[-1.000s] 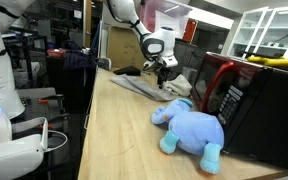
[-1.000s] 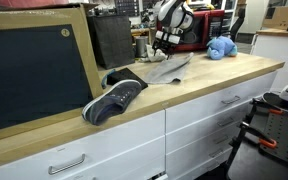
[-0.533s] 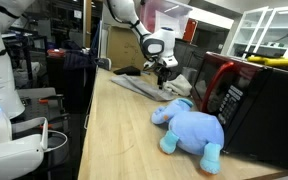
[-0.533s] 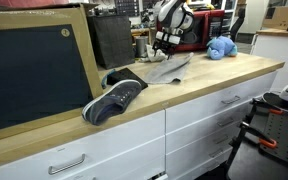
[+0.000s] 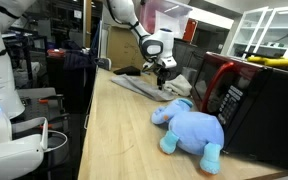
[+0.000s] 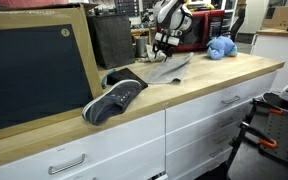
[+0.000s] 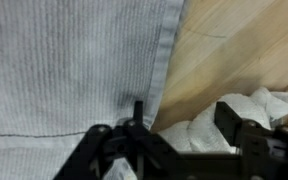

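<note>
The wooden counter [image 5: 109, 135] lies below the gripper [image 5: 163, 68]. In an exterior view the microwave [image 5: 259, 95] stands near the gripper, to one side of it. The grey towel [image 7: 74, 60] is spread flat directly beneath the gripper, and in the wrist view its hemmed edge runs under the fingers. The blue plush toy [image 5: 192, 128] lies well apart from the gripper, against the microwave. The shoe [image 6: 114, 98] sits well apart, beyond the towel's other end. The white rag [image 7: 209, 125], crumpled, lies close by the gripper, just beside the towel's edge. The jaws stand apart, with no grip confirmed.
</note>
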You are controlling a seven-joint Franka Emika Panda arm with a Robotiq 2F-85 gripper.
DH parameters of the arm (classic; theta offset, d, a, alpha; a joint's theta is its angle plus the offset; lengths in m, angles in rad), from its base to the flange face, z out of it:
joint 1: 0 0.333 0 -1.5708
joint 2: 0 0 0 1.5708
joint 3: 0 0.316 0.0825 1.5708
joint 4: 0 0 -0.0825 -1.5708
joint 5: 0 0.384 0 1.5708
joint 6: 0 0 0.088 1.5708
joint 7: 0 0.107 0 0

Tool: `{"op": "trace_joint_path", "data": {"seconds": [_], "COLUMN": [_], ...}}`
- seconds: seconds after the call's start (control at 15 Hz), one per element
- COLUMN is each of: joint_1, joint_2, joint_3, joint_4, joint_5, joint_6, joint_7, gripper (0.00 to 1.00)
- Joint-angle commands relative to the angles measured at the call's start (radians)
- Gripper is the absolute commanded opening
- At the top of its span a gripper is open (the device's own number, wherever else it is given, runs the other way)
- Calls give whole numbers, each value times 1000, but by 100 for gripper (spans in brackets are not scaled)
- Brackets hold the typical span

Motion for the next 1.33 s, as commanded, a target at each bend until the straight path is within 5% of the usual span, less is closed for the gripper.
{"op": "trace_joint_path", "data": {"seconds": [0.0, 0.4, 0.47, 0.6, 1.07, 1.27], "joint_1": [3, 6, 9, 17, 34, 42], "joint_2": [-4, -5, -7, -11, -26, -25], "joint_3": [8, 1, -6, -24, -52, -56], "joint_4": [4, -4, -7, -7, -10, -9], "joint_5": [-11, -24, -32, -59, -141, -167], "joint_6": [33, 32, 31, 17, -40, -61], "joint_7": [20, 20, 22, 31, 34, 38], "gripper": [44, 1, 42, 38, 89, 100]}}
